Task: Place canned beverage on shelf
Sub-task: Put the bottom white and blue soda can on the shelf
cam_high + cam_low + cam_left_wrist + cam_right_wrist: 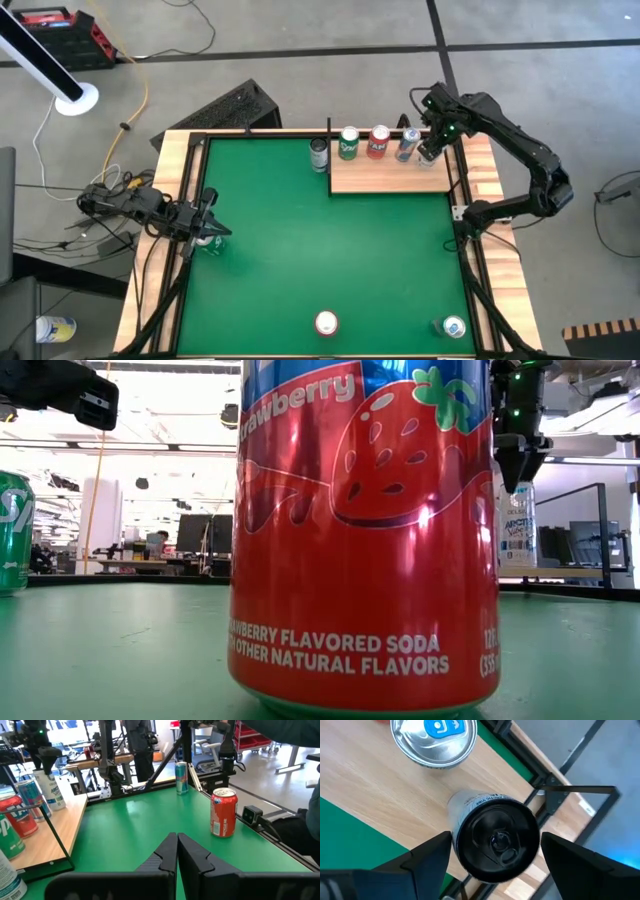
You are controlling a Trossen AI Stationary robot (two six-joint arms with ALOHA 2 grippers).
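Observation:
The shelf (390, 176), a light wooden panel, lies at the table's far right. On it stand a green can (349, 143), a red can (378, 142), a blue-and-silver can (407, 145) and a white can with a black top (495, 840). My right gripper (495, 857) is open and points down over the white can, one finger on either side of its top. In the low view its fingertips (517, 470) reach down to that can's top. My left gripper (177, 852) waits shut at the table's left edge (205, 232).
A grey can (318, 153) stands on the green table beside the shelf's left end. A red strawberry soda can (326, 323) and a blue-topped can (453, 326) stand at the near edge. The green middle of the table (320, 240) holds nothing.

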